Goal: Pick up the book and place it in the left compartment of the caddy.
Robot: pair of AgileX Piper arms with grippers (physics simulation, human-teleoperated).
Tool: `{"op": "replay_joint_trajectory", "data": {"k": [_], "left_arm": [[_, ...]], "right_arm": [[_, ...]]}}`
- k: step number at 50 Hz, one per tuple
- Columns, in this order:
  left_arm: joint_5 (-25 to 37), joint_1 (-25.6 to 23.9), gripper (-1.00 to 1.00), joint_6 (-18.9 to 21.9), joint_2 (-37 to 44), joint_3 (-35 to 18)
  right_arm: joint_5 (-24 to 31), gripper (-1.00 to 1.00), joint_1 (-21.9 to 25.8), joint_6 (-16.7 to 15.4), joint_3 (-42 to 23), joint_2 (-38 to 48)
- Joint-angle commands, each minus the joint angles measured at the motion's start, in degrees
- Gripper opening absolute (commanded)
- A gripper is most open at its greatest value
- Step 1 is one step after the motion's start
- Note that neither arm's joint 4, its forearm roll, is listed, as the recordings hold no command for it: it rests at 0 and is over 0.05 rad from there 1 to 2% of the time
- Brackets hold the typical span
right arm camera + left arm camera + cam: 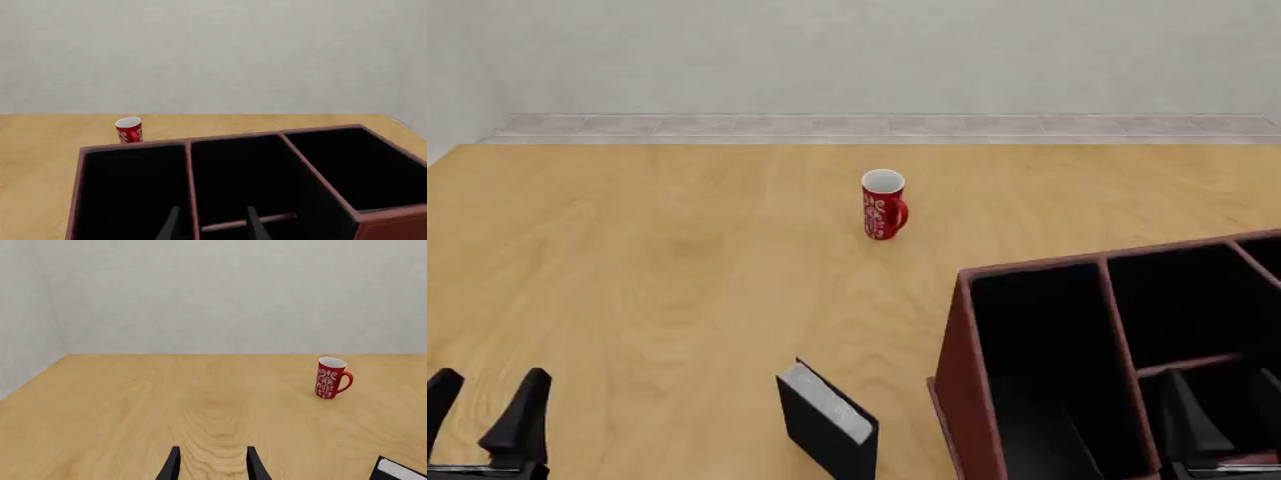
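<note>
The book (827, 425) stands on its edge near the bottom centre of the front frame, white pages facing up, just beside the caddy (961, 380) that fills the lower right. The left compartment (1028, 350) is open and dark, with nothing in it that I can see. The left claw (487, 415) sits in the bottom left corner, fingers spread and holding nothing. The right claw (212, 225) hangs over the caddy, also spread and bare.

An upright book like that tips easily: a claw brushing one cover would likely knock it flat on the counter (667, 260). It stands so near the caddy wall that a finger might catch the rim. The red mug (884, 205), up at the centre, is well apart and out of harm's way.
</note>
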Motion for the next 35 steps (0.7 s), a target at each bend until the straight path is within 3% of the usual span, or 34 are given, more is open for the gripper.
{"op": "replay_joint_trajectory", "data": {"k": [1, 24, 35], "left_arm": [[-0.1, 0.0, 1.00, 0.0, 0.3, -0.2], [-0.1, 0.0, 1.00, 0.0, 0.3, -0.2], [-0.1, 0.0, 1.00, 0.0, 0.3, -0.2]], "right_arm": [[-0.1, 1.00, 0.3, 0.1, -0.2, 0.5], [0.3, 1.00, 1.0, -1.9, -1.5, 0.4], [3.1, 1.00, 2.6, -2.0, -5.8, -0.1]]}}
